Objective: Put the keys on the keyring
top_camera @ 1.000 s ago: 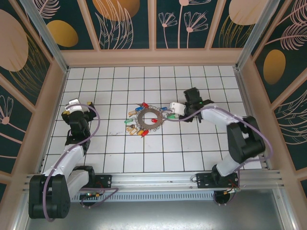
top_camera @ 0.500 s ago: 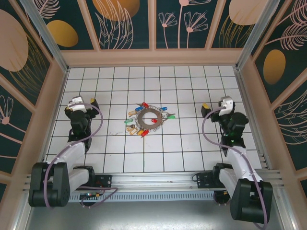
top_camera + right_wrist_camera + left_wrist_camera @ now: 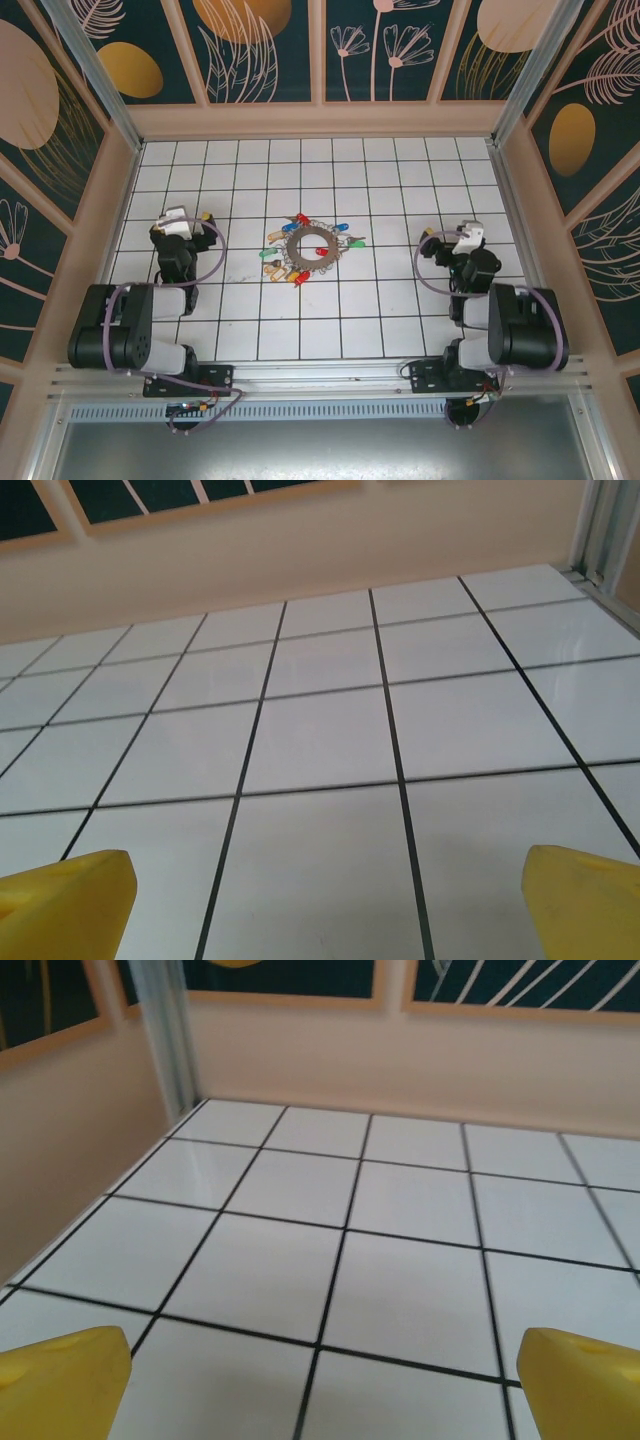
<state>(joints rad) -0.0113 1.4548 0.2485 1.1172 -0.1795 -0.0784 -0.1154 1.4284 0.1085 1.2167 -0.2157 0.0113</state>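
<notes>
Keyring (image 3: 312, 246) sits mid table (image 3: 380, 320), keys (image 3: 298, 277) fanned round its rim, touching it; I can't tell if they're threaded. I judge this as the end stage: next I'd check for strays. Left gripper (image 3: 183, 220) and right gripper (image 3: 468, 238) both gape empty, well apart from the ring, one each side.

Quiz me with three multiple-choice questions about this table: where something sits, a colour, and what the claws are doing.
1. The keyring lies: A) in the middle of the table; B) against the back wall; C) inside a claw.
2. The fingers of the left gripper are: A) purple; B) yellow; C) green.
3. The left gripper and right gripper are: A) both shut; B) one holding something; C) both open, empty.
Answers: 1 A, the top view shows it mid-table with the keys around it. 2 B, the wrist view shows yellow tips. 3 C, each wrist view shows fingers wide apart with nothing between.
</notes>
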